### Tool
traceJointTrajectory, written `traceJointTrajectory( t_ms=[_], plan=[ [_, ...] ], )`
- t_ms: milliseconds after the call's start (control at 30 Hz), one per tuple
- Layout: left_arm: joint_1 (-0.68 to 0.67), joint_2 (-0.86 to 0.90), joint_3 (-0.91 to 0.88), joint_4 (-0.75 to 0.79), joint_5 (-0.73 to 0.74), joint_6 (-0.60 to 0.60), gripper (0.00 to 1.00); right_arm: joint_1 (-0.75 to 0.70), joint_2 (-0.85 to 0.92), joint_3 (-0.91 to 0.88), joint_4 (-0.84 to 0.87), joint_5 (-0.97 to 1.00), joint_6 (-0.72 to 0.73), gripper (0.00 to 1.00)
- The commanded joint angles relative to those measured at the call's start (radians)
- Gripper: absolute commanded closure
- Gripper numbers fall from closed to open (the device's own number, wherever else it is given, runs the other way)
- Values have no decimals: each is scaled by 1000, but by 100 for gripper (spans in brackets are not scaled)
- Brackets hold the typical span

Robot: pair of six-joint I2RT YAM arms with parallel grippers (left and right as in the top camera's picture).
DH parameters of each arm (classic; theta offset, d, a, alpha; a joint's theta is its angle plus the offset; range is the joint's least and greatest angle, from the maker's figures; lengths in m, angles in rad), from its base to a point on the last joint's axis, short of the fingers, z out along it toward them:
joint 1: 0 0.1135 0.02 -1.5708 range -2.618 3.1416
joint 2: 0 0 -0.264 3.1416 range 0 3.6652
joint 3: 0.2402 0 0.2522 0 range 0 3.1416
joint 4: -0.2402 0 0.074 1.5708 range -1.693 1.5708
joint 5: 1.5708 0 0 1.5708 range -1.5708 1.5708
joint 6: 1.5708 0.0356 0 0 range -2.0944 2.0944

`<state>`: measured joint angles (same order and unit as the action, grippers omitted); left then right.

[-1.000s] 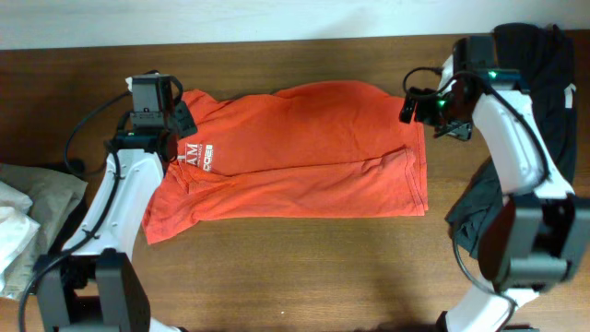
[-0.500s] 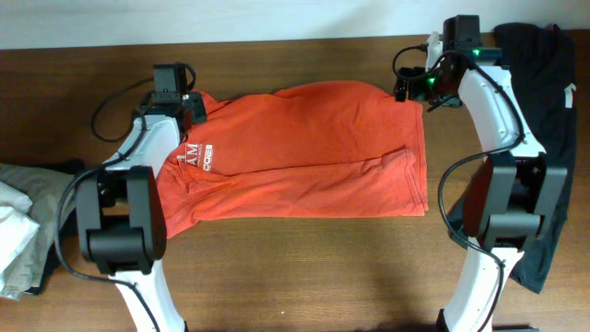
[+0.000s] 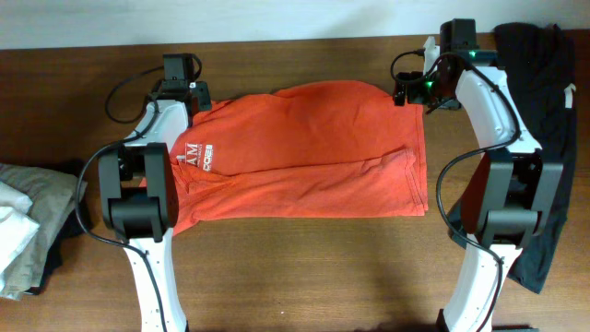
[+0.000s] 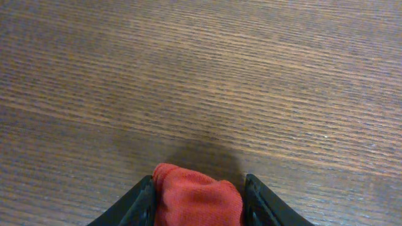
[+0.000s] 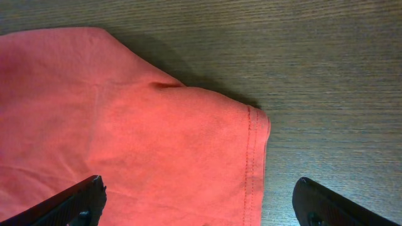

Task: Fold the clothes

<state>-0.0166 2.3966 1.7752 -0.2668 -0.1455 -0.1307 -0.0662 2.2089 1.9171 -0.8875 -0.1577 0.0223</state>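
Now left gripper (image 4: 198, 196) pinching T-shirt (image 3: 304, 148) (bunched fold); right gripper (image 5: 201, 191) spread above its corner.

Red-orange T-shirt (image 3: 304, 152) flat on wooden table (image 3: 295, 267), black garment (image 3: 548, 74) alongside.

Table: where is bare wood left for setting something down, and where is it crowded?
The widest bare wood on the table is the near strip in front of the T-shirt, roomiest in the middle. A thin strip runs behind the T-shirt. It is crowded at the left edge by the folded pile and at the right by the black garment.
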Motion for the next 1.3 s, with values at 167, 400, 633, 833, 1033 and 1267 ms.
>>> traceJointTrajectory(
  t_ms=[167, 400, 633, 833, 1033, 1267],
  plan=[
    [5, 30, 15, -34, 19, 13, 99, -8, 11, 19, 41, 26, 15, 81],
    [4, 30, 15, -42, 19, 13, 99, -39, 138, 19, 164, 7, 47, 20],
    [4, 30, 15, -56, 23, 13, 99, -78, 187, 19, 262, -61, 91, 18],
    [4, 30, 15, -57, 23, 13, 99, -51, 249, 18, 264, -128, 119, 21],
    [4, 30, 15, -57, 23, 13, 99, 5, 253, 18, 292, -161, 126, 60],
    [3, 30, 15, -64, 23, 13, 99, 23, 253, 19, 305, -159, 144, 96]
  ],
)
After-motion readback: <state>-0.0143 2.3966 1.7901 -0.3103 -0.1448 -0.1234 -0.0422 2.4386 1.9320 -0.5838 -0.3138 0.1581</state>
